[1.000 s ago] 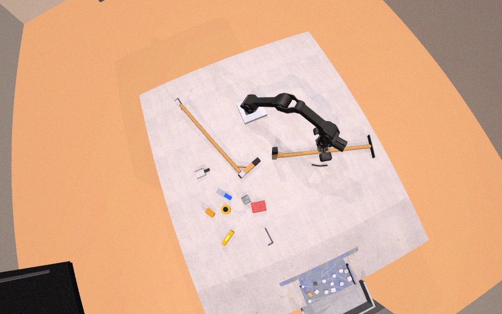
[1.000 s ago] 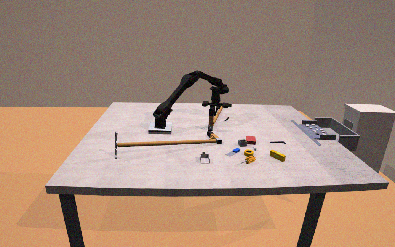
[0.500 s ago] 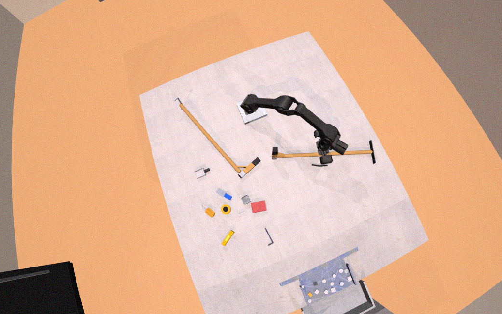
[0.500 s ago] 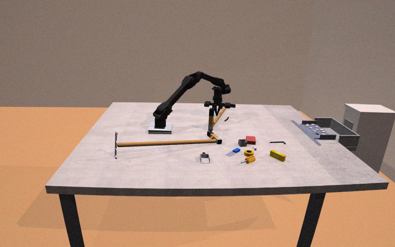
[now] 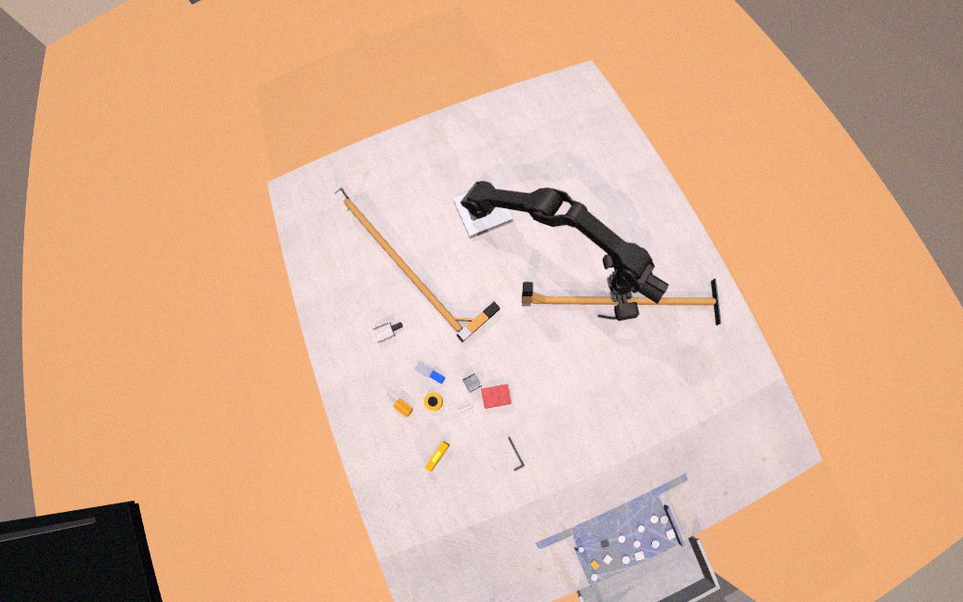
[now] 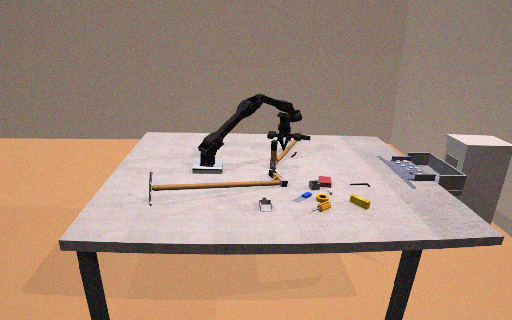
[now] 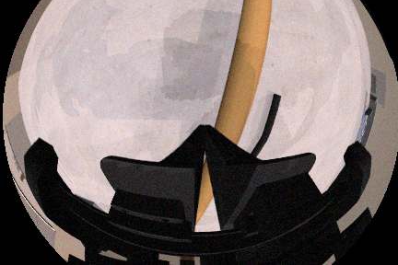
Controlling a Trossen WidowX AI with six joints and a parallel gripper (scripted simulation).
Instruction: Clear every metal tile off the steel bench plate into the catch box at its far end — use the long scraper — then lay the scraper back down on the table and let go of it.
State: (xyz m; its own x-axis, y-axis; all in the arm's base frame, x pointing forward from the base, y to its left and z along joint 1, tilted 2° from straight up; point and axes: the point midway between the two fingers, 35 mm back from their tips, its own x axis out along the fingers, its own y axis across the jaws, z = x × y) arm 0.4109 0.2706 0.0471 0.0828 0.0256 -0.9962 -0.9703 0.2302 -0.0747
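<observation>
My gripper (image 5: pixel 621 295) (image 6: pixel 284 148) (image 7: pixel 204 130) is shut, with nothing between its fingertips. The fingertips are beside the wooden handle (image 5: pixel 671 301) (image 6: pixel 288 150) (image 7: pixel 246 59) of the long tool with a wide black blade (image 5: pixel 716 301); I cannot tell whether they touch it. This tool lies with an upright grip block (image 5: pixel 527 293) (image 6: pixel 273 155) at its other end. Several small tiles (image 5: pixel 621 539) (image 6: pixel 405 161), mostly white, one orange and one dark, lie on the steel bench plate (image 5: pixel 596 524) (image 6: pixel 396 171). The catch box (image 5: pixel 704 565) (image 6: pixel 450 184) adjoins its far end.
A second long wooden tool (image 5: pixel 402 266) (image 6: pixel 214 185) lies on the table's other side. A thin black curved piece (image 5: pixel 606 316) (image 6: pixel 295 153) (image 7: pixel 274 114) is near my gripper. A red block (image 5: pixel 496 396) (image 6: pixel 325 181), yellow level (image 5: pixel 436 455) (image 6: pixel 359 201), tape roll (image 5: pixel 433 401) (image 6: pixel 322 197) and hex key (image 5: pixel 516 452) (image 6: pixel 359 184) lie mid-table.
</observation>
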